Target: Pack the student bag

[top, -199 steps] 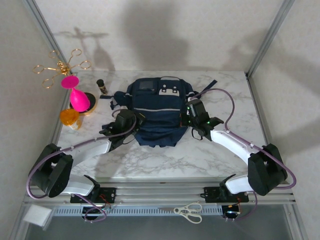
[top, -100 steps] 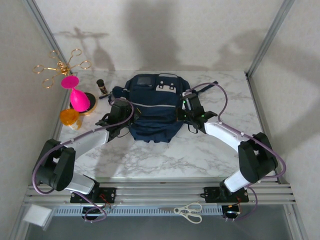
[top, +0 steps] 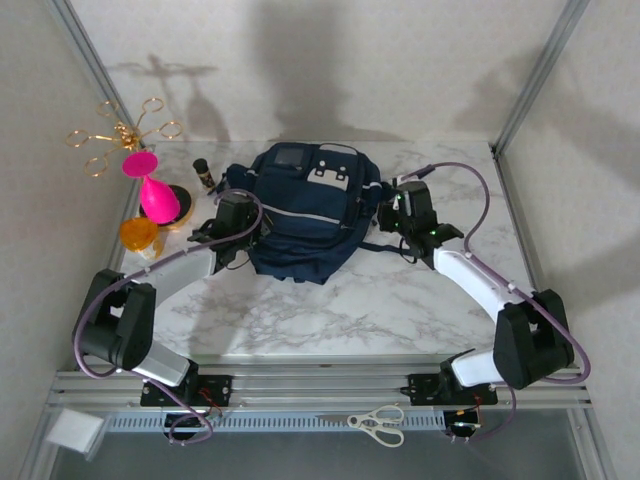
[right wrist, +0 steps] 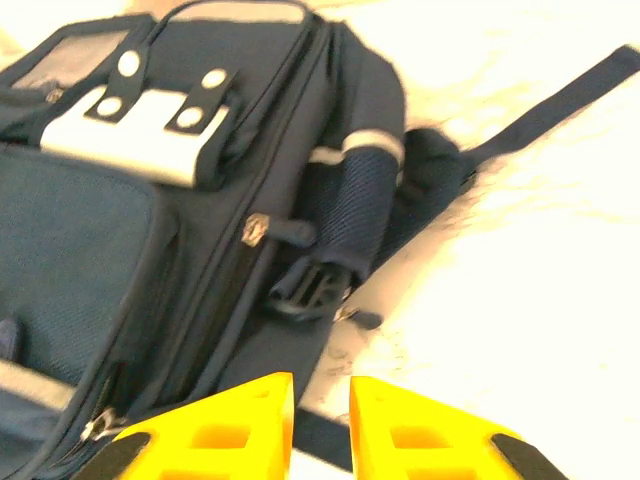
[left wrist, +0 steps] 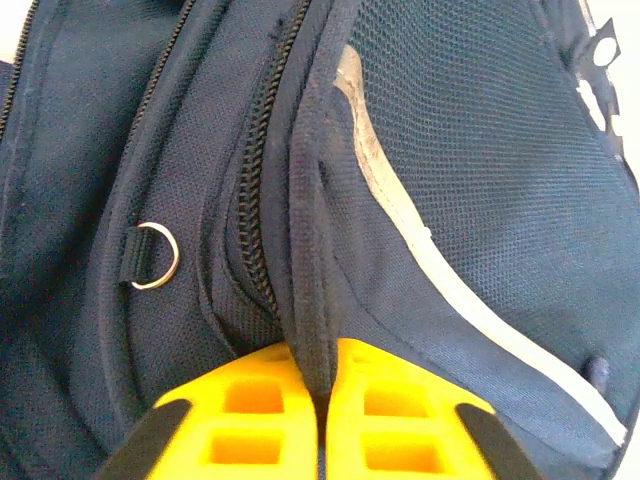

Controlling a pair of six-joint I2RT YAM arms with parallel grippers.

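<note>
Bag: the student bag (top: pixel 305 210) lies front-side up in the middle of the marble table (top: pixel 400 300), toward the back, with one of my grippers on either side.

Left gripper: my left gripper (left wrist: pixel 318 352) is at the bag's left side. The yellow fingers are squeezed nearly together on a raised fold of navy fabric that runs up between them.

Around that pinch: a zipper (left wrist: pixel 262 190) runs just left of the fold, with a small metal D-ring (left wrist: pixel 152 255) further left. A grey stripe (left wrist: pixel 430 262) slants across the mesh panel on the right.

Right gripper: my right gripper (right wrist: pixel 321 385) is off the bag's right edge. There's only a narrow gap between the fingers and nothing in it, just table and a bit of dark strap below.

Right wrist view: I can see the white patch (right wrist: pixel 140 135) with its snaps, a black buckle (right wrist: pixel 310 290) by the side pocket, and a long strap (right wrist: pixel 560 105) lying out on the marble.

Other stuff: a pink vase (top: pixel 152 192) and a small dark bottle (top: pixel 205 173) sit at the back left. Scissors (top: pixel 378 422) lie on the near rail.
</note>
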